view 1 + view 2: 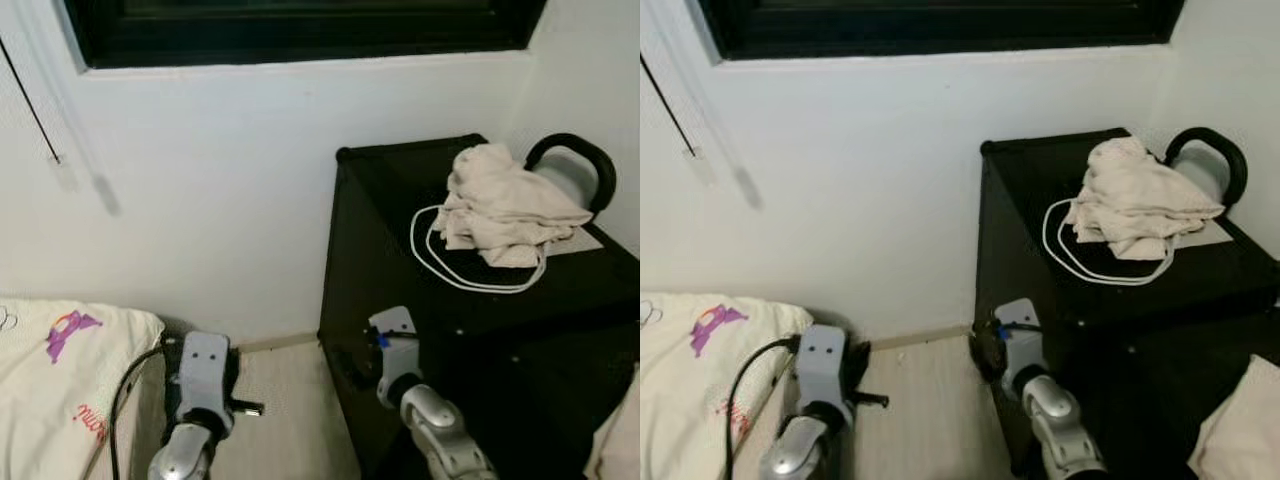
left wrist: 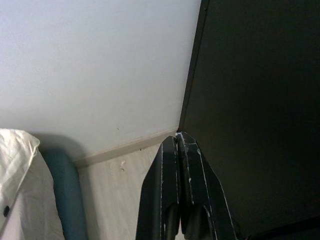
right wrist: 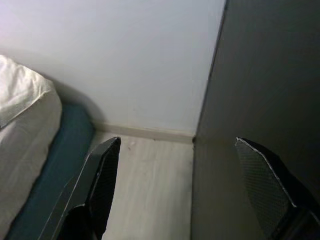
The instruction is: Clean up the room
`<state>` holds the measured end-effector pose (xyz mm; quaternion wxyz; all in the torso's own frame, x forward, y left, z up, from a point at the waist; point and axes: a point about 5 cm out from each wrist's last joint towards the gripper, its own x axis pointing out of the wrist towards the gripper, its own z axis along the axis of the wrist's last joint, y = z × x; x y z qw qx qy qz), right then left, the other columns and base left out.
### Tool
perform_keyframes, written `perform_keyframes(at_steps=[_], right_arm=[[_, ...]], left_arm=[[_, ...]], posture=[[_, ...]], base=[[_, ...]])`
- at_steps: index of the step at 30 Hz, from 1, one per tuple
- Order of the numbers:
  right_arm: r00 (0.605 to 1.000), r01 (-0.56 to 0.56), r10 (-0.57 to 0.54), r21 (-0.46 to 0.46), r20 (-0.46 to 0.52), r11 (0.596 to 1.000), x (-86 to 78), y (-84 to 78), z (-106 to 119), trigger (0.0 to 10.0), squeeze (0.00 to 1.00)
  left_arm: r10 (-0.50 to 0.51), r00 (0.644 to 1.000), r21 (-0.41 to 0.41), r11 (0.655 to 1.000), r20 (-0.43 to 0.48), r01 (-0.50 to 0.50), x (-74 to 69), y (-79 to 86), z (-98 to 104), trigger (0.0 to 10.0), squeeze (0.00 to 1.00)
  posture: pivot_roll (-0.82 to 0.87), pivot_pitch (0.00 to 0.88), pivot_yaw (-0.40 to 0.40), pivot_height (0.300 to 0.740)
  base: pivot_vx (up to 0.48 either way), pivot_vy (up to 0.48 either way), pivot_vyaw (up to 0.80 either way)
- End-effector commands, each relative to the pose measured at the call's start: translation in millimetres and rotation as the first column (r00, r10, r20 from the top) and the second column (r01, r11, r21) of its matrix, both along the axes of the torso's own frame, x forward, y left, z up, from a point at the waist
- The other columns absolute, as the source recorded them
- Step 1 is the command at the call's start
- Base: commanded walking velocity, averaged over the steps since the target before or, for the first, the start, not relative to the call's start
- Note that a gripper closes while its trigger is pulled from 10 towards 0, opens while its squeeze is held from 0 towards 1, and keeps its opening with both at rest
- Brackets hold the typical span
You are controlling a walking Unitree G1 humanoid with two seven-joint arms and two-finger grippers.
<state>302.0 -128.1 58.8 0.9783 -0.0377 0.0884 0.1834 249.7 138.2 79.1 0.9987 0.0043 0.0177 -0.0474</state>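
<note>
A crumpled cream cloth [image 1: 510, 205] lies on top of a black cabinet [image 1: 390, 190] at the right, against the white wall. A white cable [image 1: 470, 278] loops out from under the cloth. Behind the cloth stands a grey item with a black arched handle [image 1: 578, 158]. Both arms hang low. My left arm [image 1: 203, 380] is over the floor gap, and my left gripper [image 2: 177, 137] is shut with nothing in it. My right arm [image 1: 397, 352] is by the cabinet's near corner. My right gripper [image 3: 177, 141] is open and empty, pointing at the cabinet's side.
A bed with a white duvet [image 1: 60, 370] and teal mattress [image 3: 55, 165] stands at the left. A narrow strip of pale wooden floor [image 1: 285, 400] runs between bed and cabinet. A dark window frame [image 1: 300, 30] is above, and a cream pillow [image 1: 615, 440] sits at the lower right.
</note>
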Motion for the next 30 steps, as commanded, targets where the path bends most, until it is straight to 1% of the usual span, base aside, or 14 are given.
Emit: perform_keyframes(at_steps=[1,8,10,11,13,22,26,28,30], right_arm=[[1.000,-0.014,0.015,0.023,-0.017,1.000,-2.5,7.7,-3,10.0,0.00],[1.000,-0.014,0.014,0.020,-0.018,1.000,-3.0,7.4,-4,10.0,0.00],[0.999,-0.030,0.029,-0.014,-0.012,0.999,-3.3,7.7,-4,10.0,0.00],[0.999,-0.030,0.029,-0.014,-0.012,0.999,-3.3,7.7,-4,10.0,0.00],[0.999,-0.038,0.038,-0.037,-0.001,0.999,-3.3,8.3,-4,10.0,0.00],[0.999,-0.037,0.037,-0.028,-0.009,0.999,-3.2,9.8,-4,10.0,0.00],[0.999,-0.032,0.031,-0.023,-0.011,0.999,-2.7,10.1,-4,10.0,0.00],[0.999,-0.032,0.031,-0.024,-0.009,0.999,-2.3,10.8,-4,10.0,0.00],[1.000,-0.031,0.030,-0.024,-0.007,0.999,-1.9,11.2,-3,10.0,0.00]], left_arm=[[0.021,1.000,0.026,0.999,-0.016,-0.020,-2.9,6.6,-5,10.0,0.00],[0.008,1.000,0.038,0.999,-0.015,-0.008,-5.0,4.6,-6,10.0,0.00],[-0.002,1.000,0.048,0.999,-0.008,0.002,-5.8,3.4,-6,10.0,0.00],[-0.002,1.000,0.048,0.999,-0.008,0.002,-5.8,3.4,-6,10.0,0.00],[-0.009,1.000,0.056,0.998,-0.001,0.009,-6.6,2.3,-6,10.0,0.00],[-0.029,1.000,0.042,0.999,0.006,0.029,-6.7,-1.4,-4,10.0,0.00],[-0.044,0.999,0.043,0.998,-0.018,0.044,-7.9,-2.6,-6,10.0,0.00],[-0.046,0.997,0.043,0.998,-0.054,0.049,-8.9,-2.6,-11,10.0,0.00],[-0.046,0.997,0.054,0.997,-0.065,0.050,-9.3,-2.1,-14,10.0,0.00]], posture=[[-0.05,0.121,-0.072,0.740],[-0.05,0.120,-0.071,0.740],[-0.05,0.119,-0.070,0.740],[-0.05,0.119,-0.070,0.740],[-0.05,0.116,-0.068,0.740],[-0.05,0.115,-0.066,0.740],[-0.05,0.119,-0.064,0.740],[-0.05,0.119,-0.061,0.740],[-0.04,0.117,-0.060,0.740]], base=[[0.000,0.000,0.00],[0.000,0.000,0.00],[0.000,0.000,0.00],[0.000,0.000,0.00],[0.000,0.000,0.80],[0.000,0.000,0.80],[0.000,0.000,0.80],[0.000,0.000,0.80],[0.000,0.000,0.80]])
